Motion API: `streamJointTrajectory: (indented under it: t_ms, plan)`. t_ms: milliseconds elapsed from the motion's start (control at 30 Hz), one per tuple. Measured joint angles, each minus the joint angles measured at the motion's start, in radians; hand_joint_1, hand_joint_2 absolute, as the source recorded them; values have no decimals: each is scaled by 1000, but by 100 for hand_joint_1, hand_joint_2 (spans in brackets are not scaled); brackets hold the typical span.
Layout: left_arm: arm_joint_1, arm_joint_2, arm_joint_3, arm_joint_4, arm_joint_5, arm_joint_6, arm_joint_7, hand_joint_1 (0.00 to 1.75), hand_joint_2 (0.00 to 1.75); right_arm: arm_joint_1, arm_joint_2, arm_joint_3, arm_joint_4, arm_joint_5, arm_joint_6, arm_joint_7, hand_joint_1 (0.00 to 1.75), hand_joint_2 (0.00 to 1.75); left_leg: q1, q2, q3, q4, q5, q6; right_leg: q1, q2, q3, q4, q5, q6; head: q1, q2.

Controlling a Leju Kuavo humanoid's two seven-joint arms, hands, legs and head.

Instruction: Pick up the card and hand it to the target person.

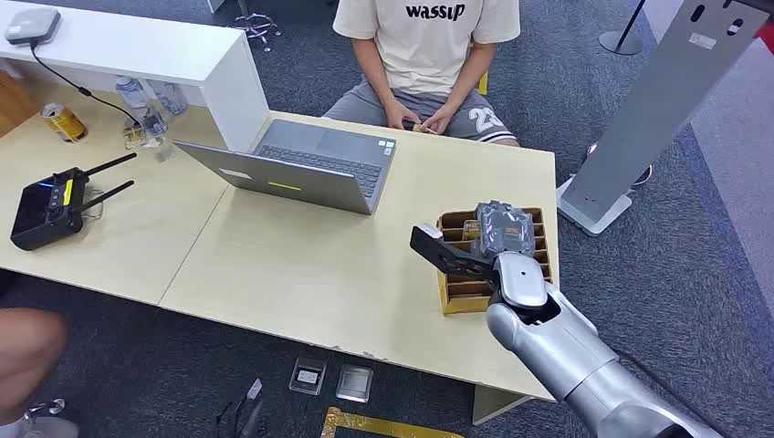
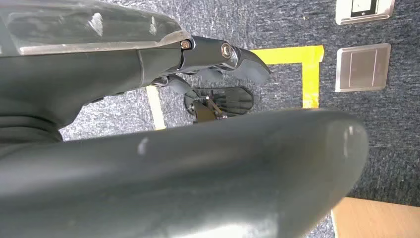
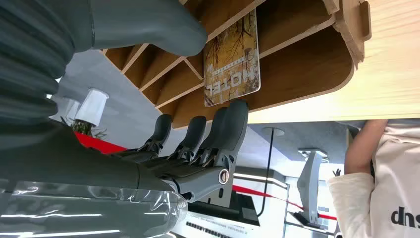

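Observation:
The card (image 3: pixel 233 59), printed with a yellow-brown tree picture and the word MOTEL, stands in a slot of the wooden slotted rack (image 3: pixel 307 64). That rack (image 1: pixel 465 297) sits near the table's right edge. My right hand (image 1: pixel 493 237) hovers over it, the wrist camera's bracket sticking out toward the rack's left side. In the right wrist view, the right hand (image 3: pixel 198 144) has its thumb on one side of the card and its fingertips (image 3: pixel 235 111) at the card's opposite edge, with the card still seated in the slot. My left hand (image 2: pixel 208 64) hangs over the floor holding nothing. A person in a beige T-shirt (image 1: pixel 429 46) sits at the table's far side.
An open laptop (image 1: pixel 292 169) lies mid-table. A black remote controller (image 1: pixel 46 210) and a can (image 1: pixel 62 121) are at the left, beside a white shelf (image 1: pixel 137 46). A grey stand (image 1: pixel 657 100) rises right of the table. Part of another person (image 1: pixel 27 347) is at bottom left.

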Motion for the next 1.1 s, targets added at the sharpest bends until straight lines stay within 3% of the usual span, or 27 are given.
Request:
streamJointTrajectory:
  t_ms: [133,267,367,733,1000,1100]
  plan:
    - [0,0,0,0,0,0,0,0,0,0,0,0,0,-2,1,0,98,175,0,0,0,0,0,0,0,0,0,0,0,0,0,0]
    - [0,0,0,0,0,-1,0,0,0,-1,0,0,0,-1,0,-1,123,175,0,0,0,0,0,0,0,0,0,0,0,0,0,0]
    - [0,0,0,0,0,-1,0,0,0,0,0,0,0,-1,1,-1,130,175,0,0,0,0,0,0,0,0,0,0,0,0,0,0]
    - [0,0,0,0,0,-1,0,0,0,-1,-1,0,0,-3,5,0,137,175,0,0,1,0,0,0,0,0,0,0,0,0,0,0]
    - [0,0,0,0,0,-3,0,0,0,-2,-1,-1,0,-6,8,-1,160,175,0,0,1,0,0,0,0,0,0,0,0,0,0,0]
    - [0,0,0,0,-3,-6,-2,0,0,-3,-1,-1,0,-11,8,-2,161,175,0,0,1,0,0,0,0,0,0,0,0,0,0,0]
